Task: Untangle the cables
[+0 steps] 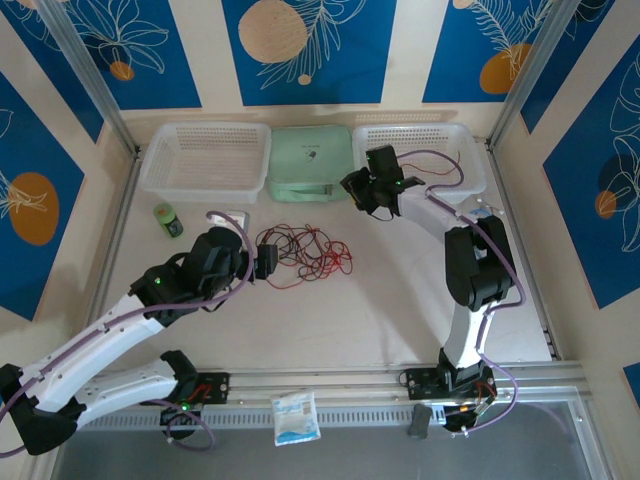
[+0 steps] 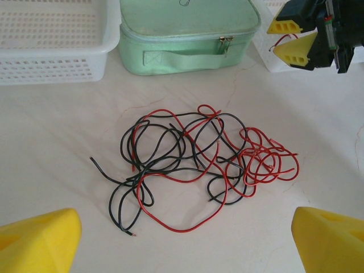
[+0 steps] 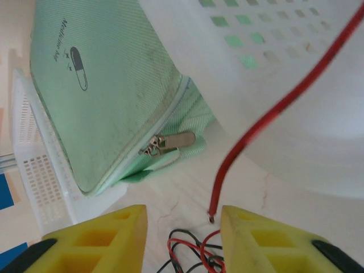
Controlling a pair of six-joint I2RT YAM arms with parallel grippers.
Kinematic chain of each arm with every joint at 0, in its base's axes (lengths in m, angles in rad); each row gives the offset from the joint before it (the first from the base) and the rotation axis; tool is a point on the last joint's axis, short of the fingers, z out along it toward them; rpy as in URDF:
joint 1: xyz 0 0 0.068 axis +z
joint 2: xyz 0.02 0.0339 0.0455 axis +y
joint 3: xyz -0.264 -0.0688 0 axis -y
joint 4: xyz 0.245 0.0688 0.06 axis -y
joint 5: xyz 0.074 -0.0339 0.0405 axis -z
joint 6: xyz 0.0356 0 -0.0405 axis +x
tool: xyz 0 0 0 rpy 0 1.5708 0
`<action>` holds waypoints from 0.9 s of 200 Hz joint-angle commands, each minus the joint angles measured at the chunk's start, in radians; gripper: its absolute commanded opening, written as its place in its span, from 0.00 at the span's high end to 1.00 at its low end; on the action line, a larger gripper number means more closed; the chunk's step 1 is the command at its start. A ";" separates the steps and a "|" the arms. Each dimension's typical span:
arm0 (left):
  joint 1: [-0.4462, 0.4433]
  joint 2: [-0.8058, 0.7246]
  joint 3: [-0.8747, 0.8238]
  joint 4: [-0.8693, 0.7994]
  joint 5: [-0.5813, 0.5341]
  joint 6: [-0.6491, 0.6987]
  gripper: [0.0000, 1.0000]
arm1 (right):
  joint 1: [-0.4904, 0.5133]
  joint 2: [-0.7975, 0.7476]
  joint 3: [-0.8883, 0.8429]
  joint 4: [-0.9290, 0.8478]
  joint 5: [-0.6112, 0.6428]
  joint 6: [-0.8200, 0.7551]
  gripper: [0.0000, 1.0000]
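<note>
Left hand (image 2: 182, 245) faces cables (image 2: 193, 165) (apart).

- My left arm (image 1: 120, 385) and right arm (image 1: 462, 340) are white shells joined by black housings.
- Purple cables (image 1: 437, 157) run along both arms, looping free just behind each wrist.
- A small green light (image 1: 157, 282) glows on a black joint back from the left gripper (image 1: 265, 262).
- Fingers (image 2: 40, 242) are yellow wedges; the right gripper (image 3: 182, 239) has fingers with hollow rectangular cells.
</note>
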 commanded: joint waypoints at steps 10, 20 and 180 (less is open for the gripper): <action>0.012 -0.027 -0.002 -0.020 -0.011 0.017 0.05 | 0.010 0.032 0.052 -0.043 0.051 -0.027 0.71; 0.012 -0.031 -0.002 -0.021 -0.013 0.017 0.05 | 0.011 0.034 0.055 -0.048 0.058 -0.029 0.73; 0.013 -0.050 -0.005 -0.038 -0.029 0.019 0.05 | -0.005 0.005 0.098 -0.064 0.062 -0.069 1.00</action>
